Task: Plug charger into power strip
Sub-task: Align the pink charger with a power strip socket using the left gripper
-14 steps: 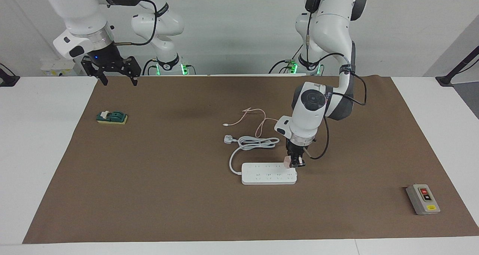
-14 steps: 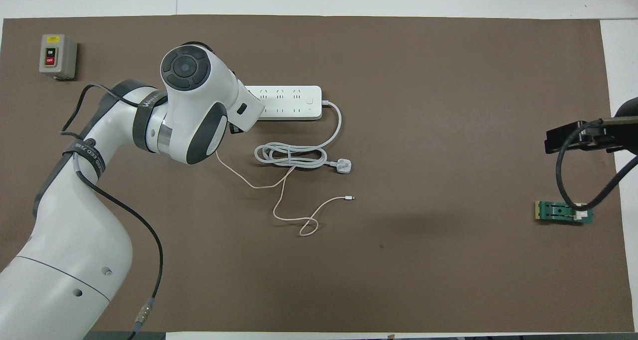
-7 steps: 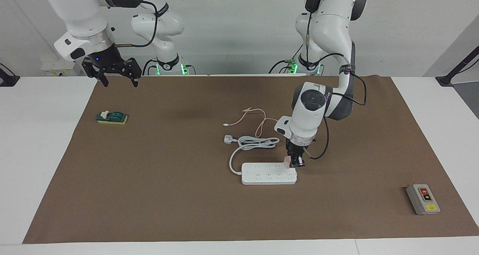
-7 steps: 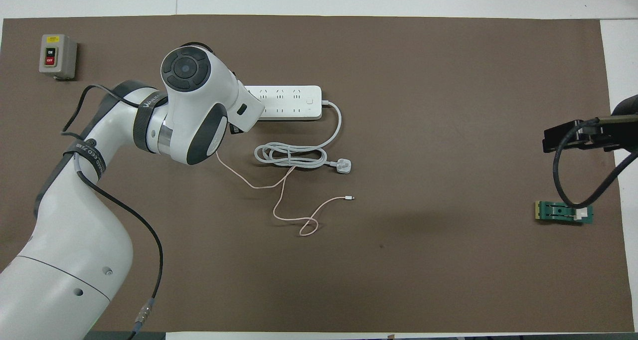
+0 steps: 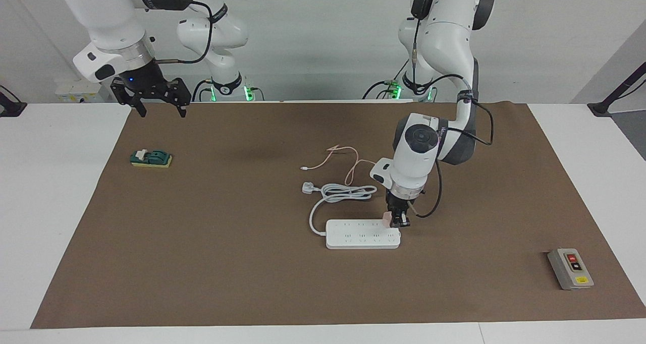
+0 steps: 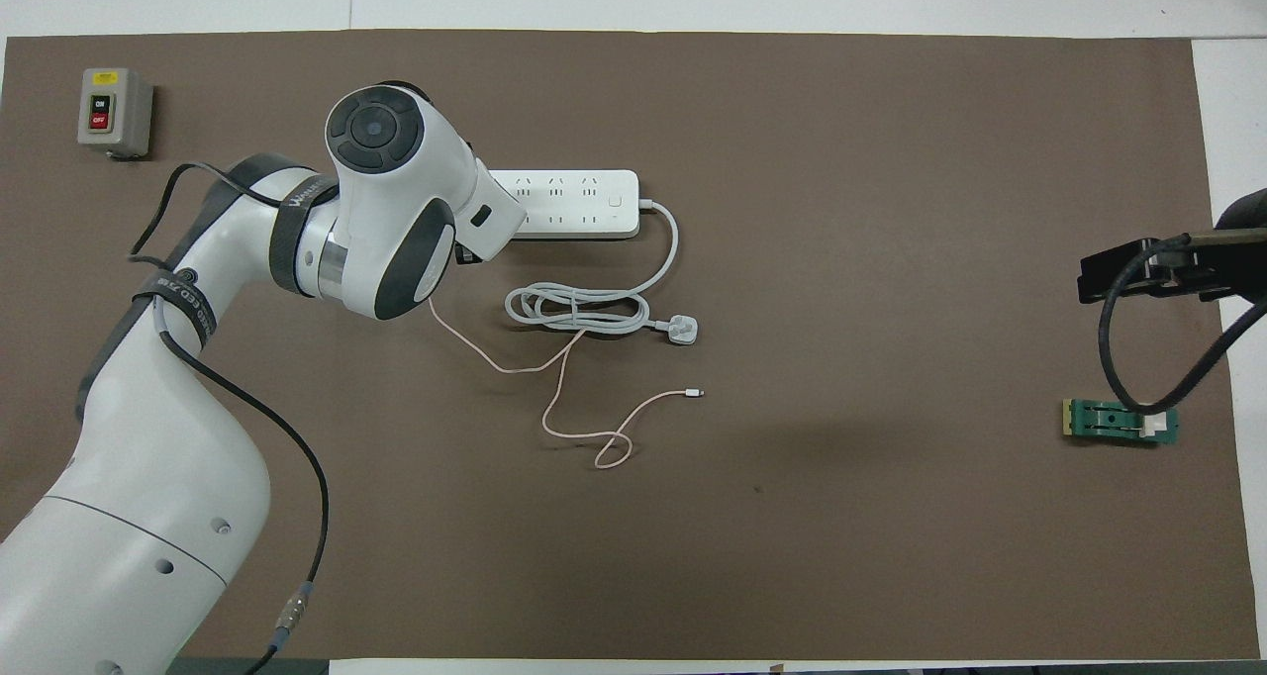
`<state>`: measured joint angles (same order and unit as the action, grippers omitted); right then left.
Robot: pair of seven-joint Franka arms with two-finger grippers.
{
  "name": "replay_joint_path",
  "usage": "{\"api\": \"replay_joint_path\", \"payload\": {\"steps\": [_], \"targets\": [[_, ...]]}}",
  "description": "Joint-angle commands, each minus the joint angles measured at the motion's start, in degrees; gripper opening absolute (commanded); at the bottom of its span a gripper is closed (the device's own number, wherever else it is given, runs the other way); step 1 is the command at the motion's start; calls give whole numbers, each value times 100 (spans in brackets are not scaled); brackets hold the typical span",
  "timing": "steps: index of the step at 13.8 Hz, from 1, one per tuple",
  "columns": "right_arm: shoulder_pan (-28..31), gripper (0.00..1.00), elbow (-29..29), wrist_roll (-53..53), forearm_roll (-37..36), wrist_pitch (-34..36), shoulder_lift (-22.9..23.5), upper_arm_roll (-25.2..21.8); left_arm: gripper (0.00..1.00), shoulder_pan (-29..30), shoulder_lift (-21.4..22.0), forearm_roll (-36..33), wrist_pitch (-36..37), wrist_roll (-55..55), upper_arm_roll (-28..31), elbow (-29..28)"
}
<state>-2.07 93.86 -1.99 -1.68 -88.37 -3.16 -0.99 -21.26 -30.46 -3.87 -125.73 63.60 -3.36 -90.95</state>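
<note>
The white power strip (image 5: 361,235) lies flat on the brown mat, and its socket rows also show in the overhead view (image 6: 579,203). My left gripper (image 5: 396,222) points down at the strip's end toward the left arm's side. It is shut on the pale-pink charger (image 5: 387,219), which sits right on the strip's top at that end. The charger's thin pink cable (image 5: 348,165) trails toward the robots and loops across the mat (image 6: 554,388). In the overhead view my left wrist hides the charger and the fingers. My right gripper (image 5: 157,109) is open, empty and waits raised over the mat's side edge.
The strip's thick coiled cord (image 5: 348,191) and white three-pin plug (image 5: 308,187) lie just nearer to the robots than the strip. A grey button box (image 5: 570,269) sits at the left arm's end. A green and yellow block (image 5: 151,158) lies at the right arm's end.
My left arm has shifted slightly while the charger stays at the strip's end. My right gripper held still.
</note>
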Motion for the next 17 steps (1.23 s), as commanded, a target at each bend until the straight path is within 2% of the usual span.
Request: {"api": "replay_joint_path", "payload": {"steps": [1,8,9,12,13,15,17], "targets": [[101,100,71,138,-78,-14,-89,81,0,192,-725,-17,243,494,-235,622],[101,100,71,138,-78,-5,-89,81,0,210,-716,115,-39,574,-236,473],[101,100,63,138,-78,-5,-89,81,8,210,-707,115,-56,574,-236,421],[101,100,71,138,-78,-5,-89,73,53,228,-655,202,-31,539,-244,350],[101,100,71,138,-78,-5,-89,73,64,254,-594,385,57,522,-236,385],[101,100,71,129,-78,-5,-89,81,100,333,-400,545,373,513,-236,455],[101,100,71,138,-78,-5,-89,73,100,359,-233,571,506,504,-236,456]]}}
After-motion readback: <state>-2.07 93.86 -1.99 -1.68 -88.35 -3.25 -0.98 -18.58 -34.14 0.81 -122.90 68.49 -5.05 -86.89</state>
